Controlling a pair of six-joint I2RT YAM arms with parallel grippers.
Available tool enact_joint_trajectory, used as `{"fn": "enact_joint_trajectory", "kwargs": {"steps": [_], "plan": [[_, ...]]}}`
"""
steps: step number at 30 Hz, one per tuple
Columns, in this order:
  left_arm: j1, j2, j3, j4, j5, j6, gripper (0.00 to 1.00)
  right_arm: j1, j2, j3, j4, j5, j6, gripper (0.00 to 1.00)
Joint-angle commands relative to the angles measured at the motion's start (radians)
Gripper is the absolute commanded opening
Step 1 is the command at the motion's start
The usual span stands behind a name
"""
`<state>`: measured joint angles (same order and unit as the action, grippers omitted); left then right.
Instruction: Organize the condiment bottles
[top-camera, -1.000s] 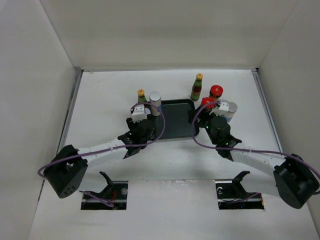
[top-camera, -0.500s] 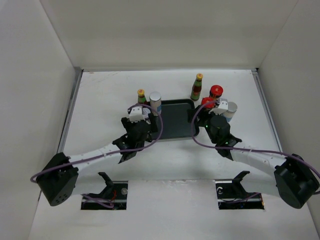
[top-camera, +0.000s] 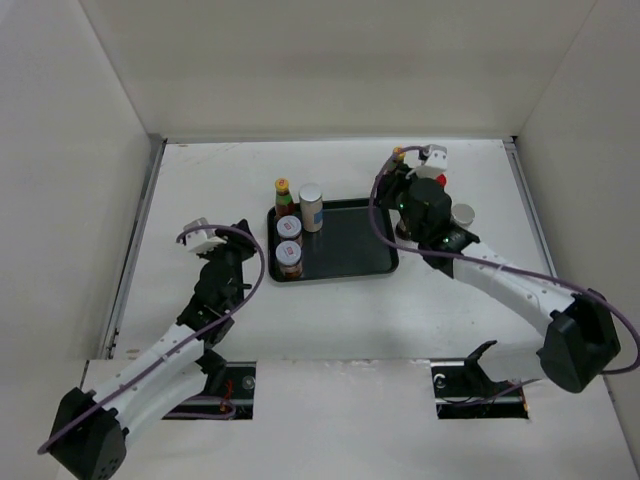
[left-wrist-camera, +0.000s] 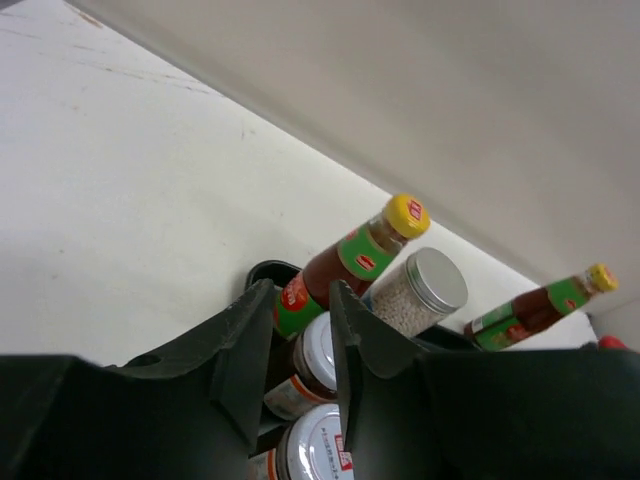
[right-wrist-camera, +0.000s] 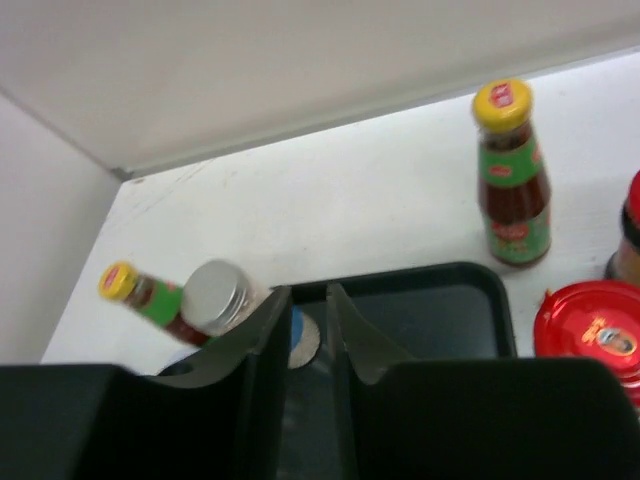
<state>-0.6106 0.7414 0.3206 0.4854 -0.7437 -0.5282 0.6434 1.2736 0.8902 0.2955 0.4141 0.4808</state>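
A dark tray (top-camera: 345, 240) holds, along its left side, a yellow-capped bottle (top-camera: 284, 196), a grey-capped cylinder (top-camera: 311, 206) and two white-lidded jars (top-camera: 289, 229) (top-camera: 289, 259). My left gripper (top-camera: 240, 232) is left of the tray, apart from them, its jaws nearly together and empty (left-wrist-camera: 300, 300); the jars (left-wrist-camera: 318, 360) show beyond the gap. My right gripper (top-camera: 398, 185) is raised over the tray's far right, jaws close together and empty (right-wrist-camera: 308, 295). Near it stand a second yellow-capped bottle (right-wrist-camera: 512, 180) and a red-capped bottle (right-wrist-camera: 590, 335).
A white-lidded jar (top-camera: 462, 214) stands on the table right of the tray. The back wall runs just behind the far bottles. The side walls close in the table on the left and right. The right arm's purple cable loops above the tray's right edge.
My left arm has pulled back to the left, away from the tray, uncovering the two white-lidded jars. My right gripper has risen and moved toward the far side, near the red-capped bottle.
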Motion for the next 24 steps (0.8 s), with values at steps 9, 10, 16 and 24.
{"fn": "enact_joint_trajectory", "kwargs": {"steps": [9, 10, 16, 24], "plan": [[0.266, 0.065, -0.136, 0.082, 0.303, -0.305, 0.32, -0.17, 0.268, 0.334, -0.265, 0.094, -0.153, 0.8], [0.297, 0.084, -0.149, 0.093, 0.322, -0.32, 0.32, -0.178, 0.289, 0.351, -0.269, 0.095, -0.162, 0.8], [0.357, 0.15, -0.166, 0.136, 0.4, -0.375, 0.36, -0.212, 0.415, 0.453, -0.231, 0.071, -0.234, 0.79], [0.352, 0.156, -0.17, 0.142, 0.382, -0.365, 0.39, -0.238, 0.552, 0.549, -0.187, 0.069, -0.269, 0.64]]}}
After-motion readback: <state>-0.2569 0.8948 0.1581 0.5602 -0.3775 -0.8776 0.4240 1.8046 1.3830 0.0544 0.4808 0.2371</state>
